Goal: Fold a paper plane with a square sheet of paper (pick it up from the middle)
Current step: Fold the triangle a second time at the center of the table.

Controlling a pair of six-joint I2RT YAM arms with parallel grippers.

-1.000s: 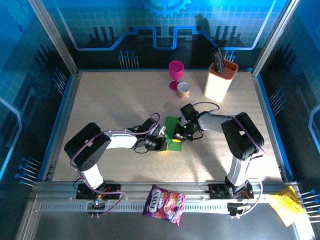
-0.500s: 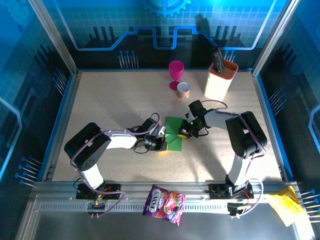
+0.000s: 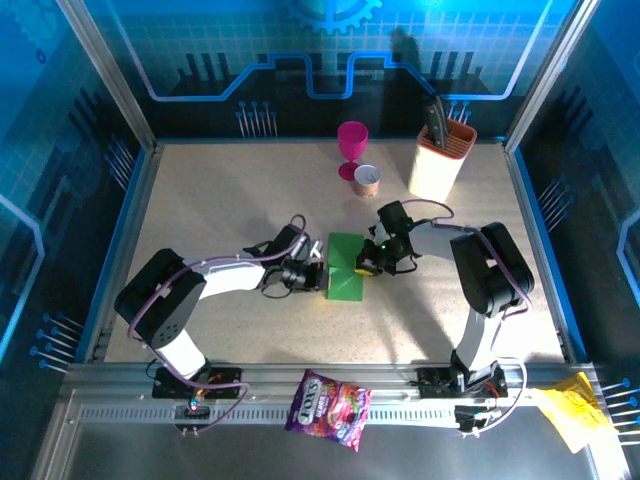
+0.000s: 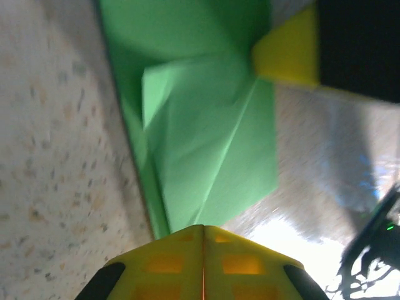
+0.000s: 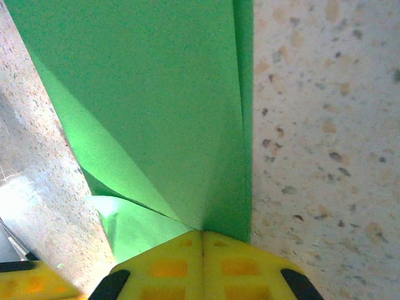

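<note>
The square sheet of paper (image 3: 345,272), bright green and partly folded into angled flaps, lies flat mid-table. My left gripper (image 3: 322,284) is shut, its yellow tips (image 4: 203,226) at the sheet's (image 4: 212,137) near left corner, with no paper seen between them. My right gripper (image 3: 366,264) is shut too, its tips (image 5: 203,232) resting on the sheet's (image 5: 156,94) right edge where two folded layers meet. One flap there stands slightly off the layer below. The right gripper's yellow fingertip (image 4: 287,53) shows across the paper in the left wrist view.
A magenta goblet (image 3: 352,148), a small copper cup (image 3: 367,180) and a cream knife block (image 3: 441,160) stand behind the paper. A purple snack bag (image 3: 328,408) and crumpled yellow paper (image 3: 572,410) lie on the front rail.
My right gripper slid right from the sheet's middle to its right edge, uncovering more green. My left gripper drew back a little to the left, off the sheet's lower left part.
</note>
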